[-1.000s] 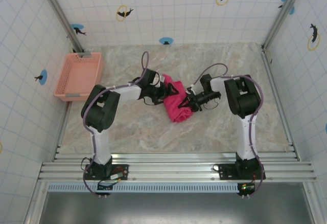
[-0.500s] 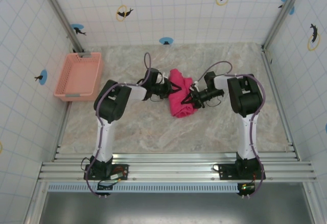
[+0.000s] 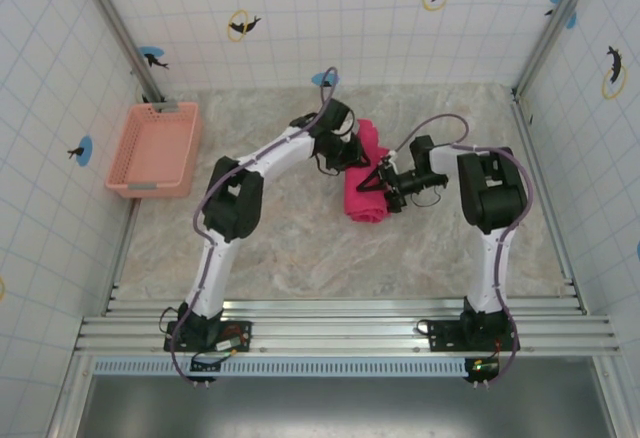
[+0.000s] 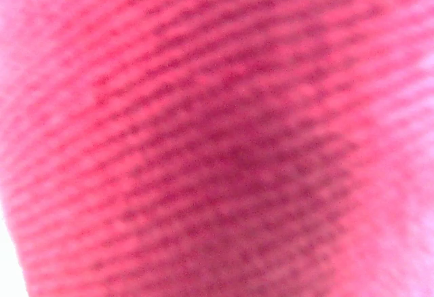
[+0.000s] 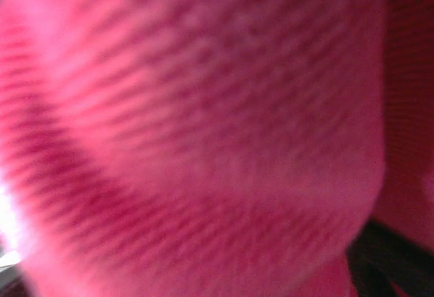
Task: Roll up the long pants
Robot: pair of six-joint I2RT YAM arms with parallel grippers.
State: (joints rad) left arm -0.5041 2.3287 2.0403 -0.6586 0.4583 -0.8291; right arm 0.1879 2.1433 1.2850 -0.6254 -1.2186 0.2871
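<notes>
We judge the bright pink-red soft cloth pants [image 3: 366, 198] nearly rolled; the left end effector [image 3: 352, 155] and the right end effector [image 3: 373, 184] lie against them, whether the left is closed we cannot tell, the right opening; the next move should tighten the last turn.

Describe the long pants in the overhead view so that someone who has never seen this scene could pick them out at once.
On the marbled table, look near the middle, where the left gripper and right gripper meet. The long pants are the bunched bundle between them: soft, bright pink-red cloth, unlike the paler rigid basket at the table's left edge.
</notes>
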